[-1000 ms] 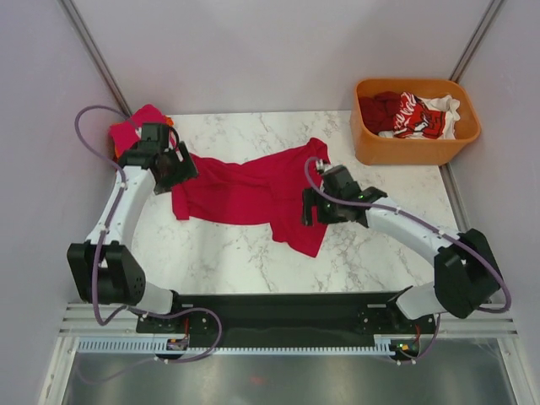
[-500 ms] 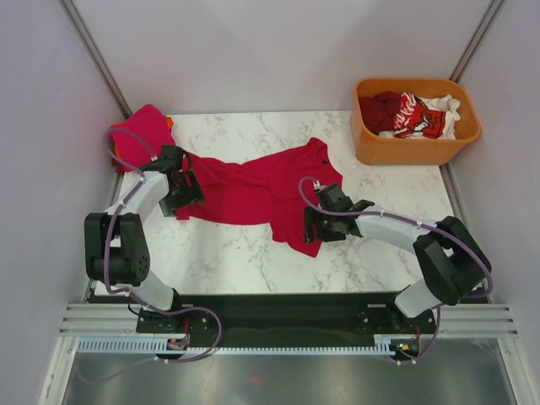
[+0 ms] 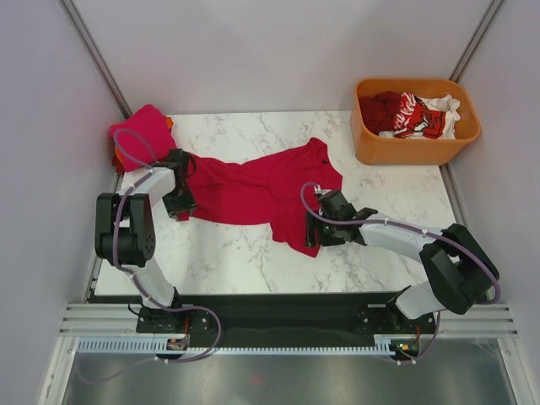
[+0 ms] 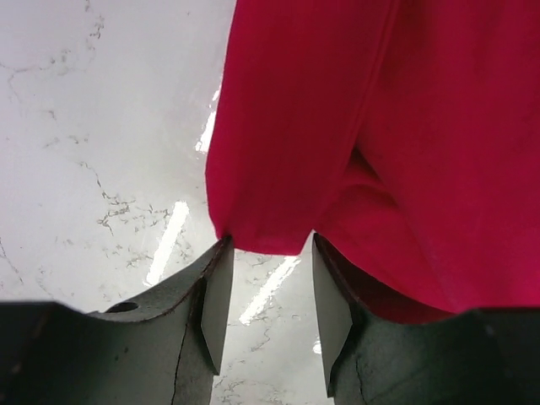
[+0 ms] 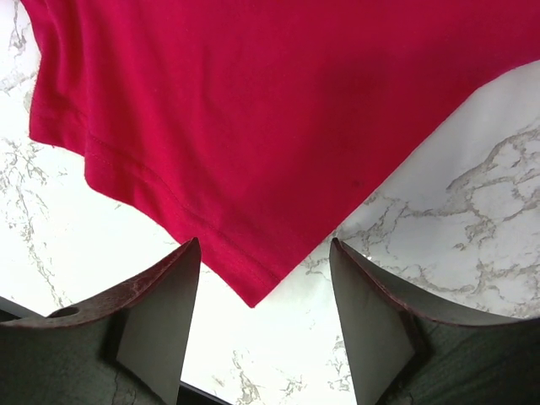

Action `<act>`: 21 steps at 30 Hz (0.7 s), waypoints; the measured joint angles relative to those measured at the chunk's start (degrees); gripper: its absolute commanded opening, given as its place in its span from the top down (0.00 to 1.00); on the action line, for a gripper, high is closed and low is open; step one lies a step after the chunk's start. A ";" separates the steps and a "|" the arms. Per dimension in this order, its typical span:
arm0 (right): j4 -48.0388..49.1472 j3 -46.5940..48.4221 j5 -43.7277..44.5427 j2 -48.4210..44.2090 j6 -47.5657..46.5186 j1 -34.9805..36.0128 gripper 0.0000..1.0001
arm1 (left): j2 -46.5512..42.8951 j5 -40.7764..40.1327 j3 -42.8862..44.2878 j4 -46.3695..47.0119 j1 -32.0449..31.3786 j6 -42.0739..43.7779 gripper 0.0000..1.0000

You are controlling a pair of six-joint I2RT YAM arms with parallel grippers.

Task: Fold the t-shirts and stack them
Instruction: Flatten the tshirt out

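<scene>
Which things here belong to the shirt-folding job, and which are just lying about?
Job: spread shirt; corner shirt pile; shirts in the tub; left end effector; right end effector.
Lying about: tub; table.

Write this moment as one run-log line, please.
left end effector: open at left edge of spread crimson cloth t-shirt | right end effector: open at its near hem corner | fold: not started

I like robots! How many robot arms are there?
2. The left arm reaches the red t-shirt at its left end; the right arm, at its near corner. None seem hidden.
</scene>
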 measured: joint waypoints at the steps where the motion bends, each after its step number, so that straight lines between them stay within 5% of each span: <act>1: 0.15 -0.11 0.00 -0.07 -0.02 0.00 0.29 | 0.11 -0.42 0.00 0.00 0.00 -0.02 0.50; 6: 0.90 -0.55 -0.28 -0.15 -0.22 0.02 0.38 | 1.46 -1.55 0.07 0.04 0.00 -0.09 0.61; 7: 1.18 -0.74 -0.37 -0.15 -0.24 0.02 0.41 | 1.79 -1.66 0.07 0.02 0.00 -0.13 0.67; 8: 1.38 -0.85 -0.46 -0.17 -0.26 0.02 0.48 | 1.92 -1.77 0.39 0.07 0.00 -0.22 0.85; 10: 1.95 -1.38 -0.83 -0.17 -0.39 0.02 0.58 | 2.14 -2.16 0.50 0.31 0.00 -0.44 0.98; 12: 2.25 -1.86 -1.11 -0.28 -0.39 0.02 0.76 | 2.27 -2.32 0.50 0.33 0.00 -0.44 0.98; 17: 2.54 -3.43 -1.57 -1.01 -0.02 0.02 0.97 | 2.25 -2.29 0.50 0.37 0.00 -0.42 0.98; 21: 2.45 -4.15 -1.73 -1.79 0.13 0.02 0.95 | 1.68 -2.23 0.42 0.37 0.00 -0.42 0.98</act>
